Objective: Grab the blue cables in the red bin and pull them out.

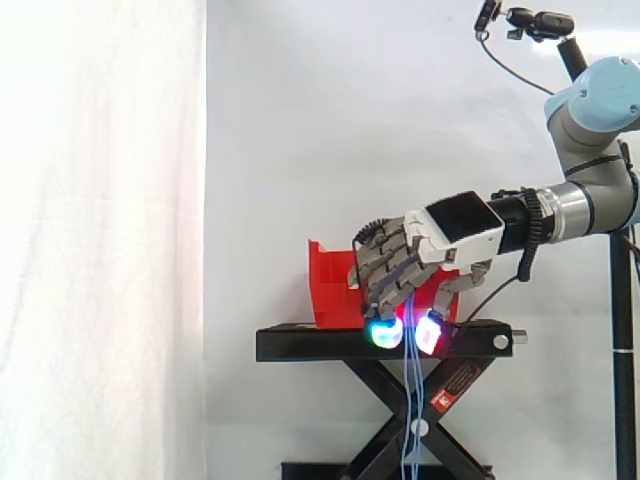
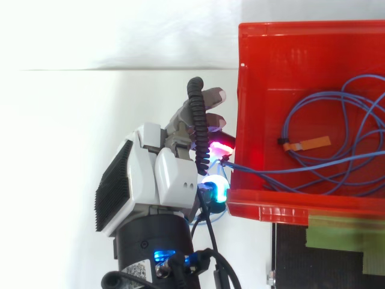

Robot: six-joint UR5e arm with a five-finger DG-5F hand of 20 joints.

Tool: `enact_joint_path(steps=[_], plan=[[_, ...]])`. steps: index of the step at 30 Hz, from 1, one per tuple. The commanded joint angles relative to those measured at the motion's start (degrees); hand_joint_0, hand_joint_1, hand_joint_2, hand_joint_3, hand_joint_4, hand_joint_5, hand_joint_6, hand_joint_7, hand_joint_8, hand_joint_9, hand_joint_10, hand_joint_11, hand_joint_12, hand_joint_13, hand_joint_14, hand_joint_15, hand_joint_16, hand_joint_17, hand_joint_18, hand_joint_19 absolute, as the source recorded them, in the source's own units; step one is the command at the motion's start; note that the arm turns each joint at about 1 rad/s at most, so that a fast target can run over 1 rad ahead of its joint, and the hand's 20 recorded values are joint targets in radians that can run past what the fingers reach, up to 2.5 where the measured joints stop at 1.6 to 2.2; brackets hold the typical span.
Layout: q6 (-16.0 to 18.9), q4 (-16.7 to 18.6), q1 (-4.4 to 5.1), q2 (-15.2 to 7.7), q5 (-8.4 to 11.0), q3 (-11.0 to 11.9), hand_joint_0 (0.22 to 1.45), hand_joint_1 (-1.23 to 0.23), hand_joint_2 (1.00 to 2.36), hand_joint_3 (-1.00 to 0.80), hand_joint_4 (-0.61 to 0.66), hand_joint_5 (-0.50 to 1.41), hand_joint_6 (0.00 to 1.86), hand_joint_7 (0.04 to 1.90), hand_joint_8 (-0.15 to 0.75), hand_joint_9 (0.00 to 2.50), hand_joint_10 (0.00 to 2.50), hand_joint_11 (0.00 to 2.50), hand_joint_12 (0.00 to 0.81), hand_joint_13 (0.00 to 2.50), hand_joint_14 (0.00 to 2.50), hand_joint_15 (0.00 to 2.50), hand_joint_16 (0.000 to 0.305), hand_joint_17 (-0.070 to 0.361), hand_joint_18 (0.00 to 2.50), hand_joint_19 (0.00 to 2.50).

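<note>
blue cables [image 1: 409, 400] in robot hand [image 1: 400, 262], beside bin [image 2: 264, 203]

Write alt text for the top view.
A robot hand pinches blue cables just outside the rim of a red bin. The cables trail back over the rim into loose loops inside, beside an orange tag.

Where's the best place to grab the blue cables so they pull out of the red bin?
Grip the blue cables where their strands run bunched over the red bin's front wall, coming from outside it, as the hand does now. Inside they lie in loose, spread loops that are harder to close on.
</note>
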Motion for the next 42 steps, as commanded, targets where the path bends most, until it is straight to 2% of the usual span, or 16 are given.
enact_joint_path(steps=[1,5,10,16,19,27,42], plan=[[0.0,-0.2,0.01,0.0,0.0,0.0,0.78,-0.97,1.0,-1.0,0.24,0.77,0.01,0.7,0.273,0.92,0.02,0.63,0.368,0.66,0.02,0.4,0.052,0.116,0.57,0.47],[0.1,-0.2,0.01,0.0,-0.18,0.0,0.78,-0.96,1.0,-1.0,0.24,0.8,0.01,0.72,0.276,0.92,0.02,0.63,0.369,0.66,0.02,0.4,0.051,0.116,0.57,0.48],[0.1,-0.2,-0.08,0.0,-0.61,0.1,0.79,-0.97,1.0,-1.0,0.21,0.83,0.0,0.85,0.277,0.92,0.02,0.64,0.369,0.67,0.02,0.4,0.051,0.116,0.58,0.47],[0.1,-0.2,-0.17,0.0,-0.97,0.1,0.79,-0.97,1.0,-1.0,0.2,0.79,0.12,0.81,0.28,0.93,0.02,0.64,0.369,0.67,0.02,0.4,0.051,0.116,0.58,0.47],[0.1,-0.1,-0.17,-0.1,-0.97,0.0,0.79,-0.97,1.0,-1.0,0.21,0.8,0.0,0.82,0.275,0.92,0.02,0.65,0.369,0.67,0.02,0.39,0.052,0.116,0.58,0.47],[0.0,0.0,-0.17,-0.1,-1.93,0.3,0.79,-0.97,1.0,-1.0,0.22,0.8,0.0,0.79,0.278,0.92,0.02,0.63,0.37,0.67,0.02,0.4,0.052,0.116,0.58,0.47],[-0.4,0.5,-0.17,-0.1,-1.93,0.3,0.79,-0.97,1.0,-1.0,0.22,0.82,0.0,0.83,0.276,0.93,0.02,0.64,0.37,0.68,0.02,0.4,0.052,0.116,0.59,0.48]])
